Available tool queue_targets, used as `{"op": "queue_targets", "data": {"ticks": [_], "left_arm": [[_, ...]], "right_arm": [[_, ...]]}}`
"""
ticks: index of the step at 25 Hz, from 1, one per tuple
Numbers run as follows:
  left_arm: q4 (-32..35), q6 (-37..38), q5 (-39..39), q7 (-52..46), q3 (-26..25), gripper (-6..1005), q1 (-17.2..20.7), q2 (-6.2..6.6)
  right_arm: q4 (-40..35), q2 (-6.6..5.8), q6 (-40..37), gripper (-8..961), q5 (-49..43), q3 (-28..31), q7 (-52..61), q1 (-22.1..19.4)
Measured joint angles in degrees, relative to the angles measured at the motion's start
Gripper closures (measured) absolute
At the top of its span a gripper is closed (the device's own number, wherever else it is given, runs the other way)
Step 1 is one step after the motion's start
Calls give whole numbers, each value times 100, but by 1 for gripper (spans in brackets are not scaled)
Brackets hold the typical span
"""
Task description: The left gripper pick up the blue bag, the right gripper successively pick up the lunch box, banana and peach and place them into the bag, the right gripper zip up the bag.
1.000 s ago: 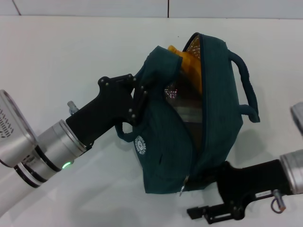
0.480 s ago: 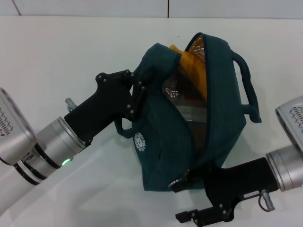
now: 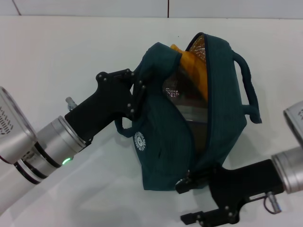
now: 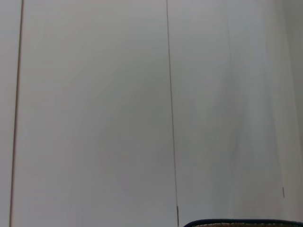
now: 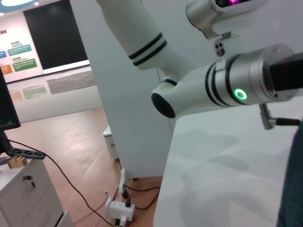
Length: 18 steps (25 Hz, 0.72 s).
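The blue bag (image 3: 163,137) stands on the white table, its zip gaping and silver lining showing. My left gripper (image 3: 136,91) is shut on the bag's upper left rim. Inside, the yellow-orange banana (image 3: 193,66) pokes up at the far end, above a clear shape that may be the lunch box (image 3: 182,104). The peach is hidden. My right gripper (image 3: 187,201) sits at the bag's near lower corner, open, its upper finger (image 3: 185,182) touching the zip's end and its lower finger (image 3: 201,218) well apart. A sliver of the blue bag (image 4: 241,222) shows in the left wrist view.
The white table (image 3: 71,52) lies under the bag. One rope handle (image 3: 248,90) hangs off the bag's right side. In the right wrist view the left arm (image 5: 222,90) crosses above the table's edge, with floor and cables beyond.
My right gripper has shifted slightly at the bag's near corner, covering the zip pull. The bag and left gripper shifted slightly.
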Motion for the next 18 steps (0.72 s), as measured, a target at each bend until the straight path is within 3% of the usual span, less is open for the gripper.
{"op": "queue_targets", "data": {"ticks": [4,9,12,18], "left_arm": [[0,0,0,-7,0,902,14,0],[0,-2,8,-14,0,901,23,0],[0,-2,3,-15,0,900,15,0],[0,-2,35,-16,1,899,-44,0]], "right_arm": [[-45,-196,-251,368,-18,92,94,-81],[-239,-397,-751,368,-41,815,60,-497],[-321,-388,-732,369,-55,1035,31,-643],[-352,-188,-455,369,-646,1067,132,-529]]}}
